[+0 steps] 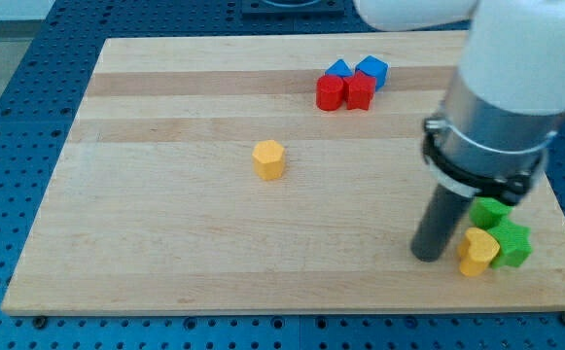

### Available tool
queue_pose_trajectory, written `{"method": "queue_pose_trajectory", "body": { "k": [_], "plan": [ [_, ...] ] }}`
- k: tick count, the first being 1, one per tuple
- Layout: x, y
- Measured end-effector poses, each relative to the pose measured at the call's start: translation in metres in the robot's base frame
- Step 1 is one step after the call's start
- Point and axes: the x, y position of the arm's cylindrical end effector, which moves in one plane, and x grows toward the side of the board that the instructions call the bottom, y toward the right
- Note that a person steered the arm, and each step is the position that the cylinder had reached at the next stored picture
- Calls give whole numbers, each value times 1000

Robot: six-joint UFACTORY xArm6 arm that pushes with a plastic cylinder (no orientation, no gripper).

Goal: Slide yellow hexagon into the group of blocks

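Note:
The yellow hexagon (pixel 269 159) stands alone near the middle of the wooden board (pixel 165 233). My tip (pixel 425 256) rests on the board at the view's lower right, far to the right of and below the hexagon. Just right of the tip is a cluster: a yellow block (pixel 476 252) and two green blocks (pixel 489 211) (pixel 512 243). The tip is close to the yellow block's left side; contact cannot be made out. At the view's top sits another group: two red blocks (pixel 330 93) (pixel 360 89) and two blue blocks (pixel 338 69) (pixel 372 69).
The arm's large white and grey body (pixel 501 97) hangs over the board's right side and hides part of it. The board lies on a blue perforated table (pixel 10 97). The green blocks sit near the board's right edge.

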Motion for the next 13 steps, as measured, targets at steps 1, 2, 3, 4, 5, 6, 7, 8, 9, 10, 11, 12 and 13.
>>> {"method": "queue_pose_trajectory", "body": {
  "k": [1,2,3,4,5,6,7,8,9,10,11,12,13],
  "plan": [
    [-16,-58],
    [-38,-118],
    [-62,-179],
    [-94,-218],
    [-123,-218],
    [-124,-182],
    [-124,-147],
    [-124,-120],
    [-120,-93],
    [-104,-74],
    [-82,-55],
    [-71,-53],
    [-61,-54]
  ]
}}
